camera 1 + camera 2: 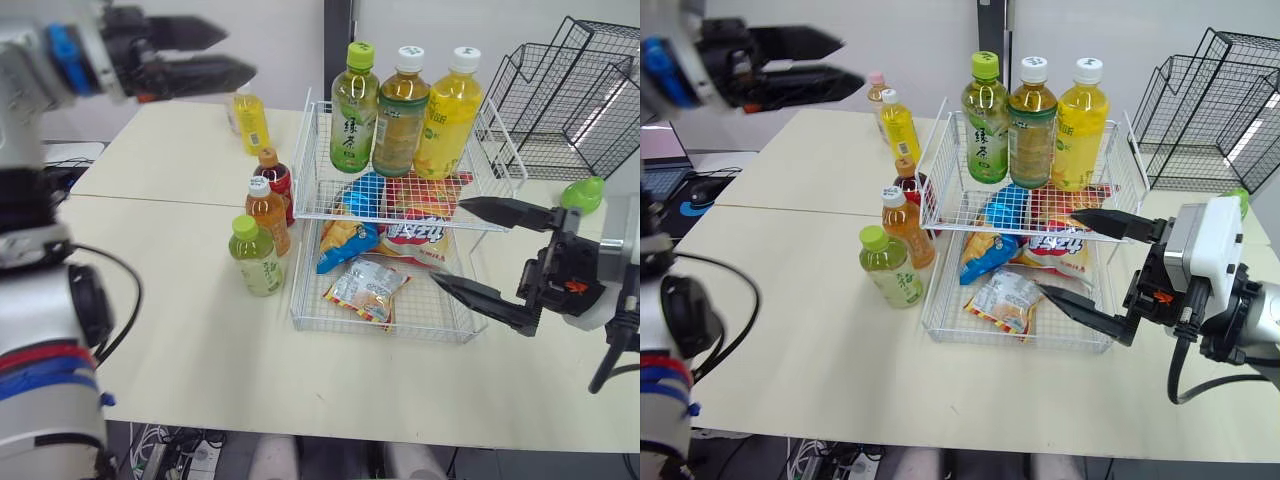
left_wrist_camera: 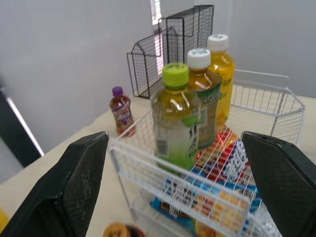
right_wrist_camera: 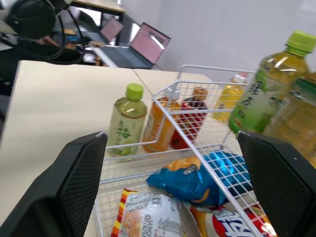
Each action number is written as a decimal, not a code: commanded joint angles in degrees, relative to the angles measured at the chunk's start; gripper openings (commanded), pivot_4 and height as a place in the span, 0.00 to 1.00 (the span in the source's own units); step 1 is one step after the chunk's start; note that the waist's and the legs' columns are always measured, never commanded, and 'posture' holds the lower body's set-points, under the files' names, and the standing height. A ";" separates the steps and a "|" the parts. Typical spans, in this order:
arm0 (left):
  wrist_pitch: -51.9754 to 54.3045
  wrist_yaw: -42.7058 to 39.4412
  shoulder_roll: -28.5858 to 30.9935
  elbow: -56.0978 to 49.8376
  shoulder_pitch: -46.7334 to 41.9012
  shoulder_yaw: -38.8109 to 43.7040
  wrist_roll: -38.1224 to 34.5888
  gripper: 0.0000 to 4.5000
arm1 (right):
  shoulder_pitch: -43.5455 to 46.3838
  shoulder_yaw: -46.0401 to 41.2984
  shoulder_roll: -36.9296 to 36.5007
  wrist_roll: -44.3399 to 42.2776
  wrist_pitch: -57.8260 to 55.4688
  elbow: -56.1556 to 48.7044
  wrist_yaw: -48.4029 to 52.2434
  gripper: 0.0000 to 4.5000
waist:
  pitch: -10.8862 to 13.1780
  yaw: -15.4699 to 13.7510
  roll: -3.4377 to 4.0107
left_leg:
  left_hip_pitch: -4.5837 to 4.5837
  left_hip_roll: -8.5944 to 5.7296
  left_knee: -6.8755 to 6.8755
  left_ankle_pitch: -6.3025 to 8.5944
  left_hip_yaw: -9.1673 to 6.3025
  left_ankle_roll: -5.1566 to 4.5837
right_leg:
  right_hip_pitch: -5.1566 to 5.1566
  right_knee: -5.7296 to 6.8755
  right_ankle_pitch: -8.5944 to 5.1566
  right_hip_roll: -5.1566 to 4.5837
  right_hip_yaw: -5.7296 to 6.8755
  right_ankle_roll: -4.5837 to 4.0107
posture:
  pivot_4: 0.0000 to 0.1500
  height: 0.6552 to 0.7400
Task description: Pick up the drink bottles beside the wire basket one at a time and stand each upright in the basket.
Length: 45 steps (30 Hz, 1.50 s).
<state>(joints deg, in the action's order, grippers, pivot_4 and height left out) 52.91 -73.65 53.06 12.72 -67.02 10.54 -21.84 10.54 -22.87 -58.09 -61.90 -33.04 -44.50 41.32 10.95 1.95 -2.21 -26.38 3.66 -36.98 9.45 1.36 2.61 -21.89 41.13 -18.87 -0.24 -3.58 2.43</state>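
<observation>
Head view: the green-capped bottle (image 1: 256, 258) stands upright just left of the wire basket (image 1: 318, 185), with the empty, spread left gripper (image 1: 240, 52) raised on that side. Right wrist view: the right gripper (image 3: 170, 134), also spread and empty, faces the bottle across the basket.

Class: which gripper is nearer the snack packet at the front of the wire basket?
Right. The right gripper, open, is close beside the snack packet; the left gripper is raised far away on its other side.
</observation>
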 commanded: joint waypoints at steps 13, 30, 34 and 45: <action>15.17 38.81 -22.42 -53.69 41.82 20.42 -10.68 1.00 | 14.58 11.53 2.41 2.80 -0.57 9.29 13.05 1.00 | -0.04 -0.89 -0.11 | 0.55 0.02 -0.05 -0.02 -0.16 -0.07 | 0.70 -0.13 -0.01 -0.31 0.11 0.02 | 1.00 0.69; 9.69 65.11 -34.70 -57.67 47.60 2.54 1.30 0.91 | 17.67 12.31 3.63 1.75 -4.13 7.51 9.46 1.00 | -0.06 -0.78 -0.11 | 0.59 -0.10 0.01 -0.01 -0.07 -0.05 | 0.65 -0.13 0.00 -0.10 0.01 0.00 | 1.00 0.69; 7.81 64.54 -34.39 -55.99 47.88 0.70 1.43 0.66 | 18.47 12.30 3.68 1.59 -4.92 7.57 9.06 1.00 | -0.06 -0.67 -0.11 | 0.59 -0.10 0.02 -0.01 -0.03 -0.05 | 0.65 -0.17 0.00 -0.09 -0.02 0.00 | 1.00 0.69; 2.77 58.23 -30.10 -56.79 49.55 4.12 -1.99 0.31 | 18.70 10.61 3.86 2.72 -5.44 8.06 7.01 1.00 | -0.05 -0.45 -0.13 | 0.56 -0.07 0.07 -0.01 -0.01 -0.05 | 0.57 -0.18 0.00 -0.07 -0.03 0.00 | 1.00 0.69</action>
<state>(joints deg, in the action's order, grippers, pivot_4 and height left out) 58.87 -12.27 21.48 -41.65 -16.97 12.05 -21.91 28.70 -10.03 -54.24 -59.58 -39.18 -35.89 49.37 10.91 1.50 -2.34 -25.83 3.61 -36.90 9.44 1.35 2.57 -21.34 40.95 -18.87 -0.29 -3.62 2.43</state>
